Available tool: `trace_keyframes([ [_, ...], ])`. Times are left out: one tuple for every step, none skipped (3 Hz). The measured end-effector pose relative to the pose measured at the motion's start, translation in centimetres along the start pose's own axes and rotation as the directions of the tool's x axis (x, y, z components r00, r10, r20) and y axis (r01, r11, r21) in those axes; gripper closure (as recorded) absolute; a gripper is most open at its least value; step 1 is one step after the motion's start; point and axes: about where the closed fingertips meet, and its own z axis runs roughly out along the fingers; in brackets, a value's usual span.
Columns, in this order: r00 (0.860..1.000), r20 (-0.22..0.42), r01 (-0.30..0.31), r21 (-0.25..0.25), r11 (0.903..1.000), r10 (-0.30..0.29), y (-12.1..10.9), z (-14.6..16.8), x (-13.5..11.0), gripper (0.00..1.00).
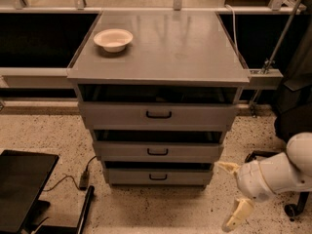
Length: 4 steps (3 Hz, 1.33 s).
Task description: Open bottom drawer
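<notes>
Gripper: the gripper [223, 195] hangs to the right of the cabinet [161, 48], well above the speckled floor [161, 208].
Gripper state: its 2 tan fingers [226, 167] are spread wide and hold nothing.
Bottom drawer: the bottom drawer [129, 176] is the lowest of 3, and its grey front looks pushed in.
Handle: a small black loop handle [158, 177] sits mid-front.
Drawer from gripper: it lies to the left, lower than the gripper. The upper finger looks just beside the front's right end, and the handle is well apart.
Long axis: front and handle both run left to right.
Facing: the front faces the camera, so it probably pulls out that way.
Next move, judged: shift left and down to the handle and close across it.
</notes>
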Motion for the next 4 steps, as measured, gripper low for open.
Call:
trace_keyframes([
  [0.996,0.085,0.034,-0.021,0.9992,-0.032,-1.3,7.6,3.3,0.0],
  [0.993,0.12,-0.001,-0.06,0.9982,0.008,-0.5,11.0,5.4,0.0],
  [0.993,0.121,-0.001,-0.061,0.9982,0.008,-0.5,11.0,5.4,0.0],
  [0.991,0.133,-0.006,-0.078,0.9969,0.017,0.1,12.2,5.7,0.0],
])
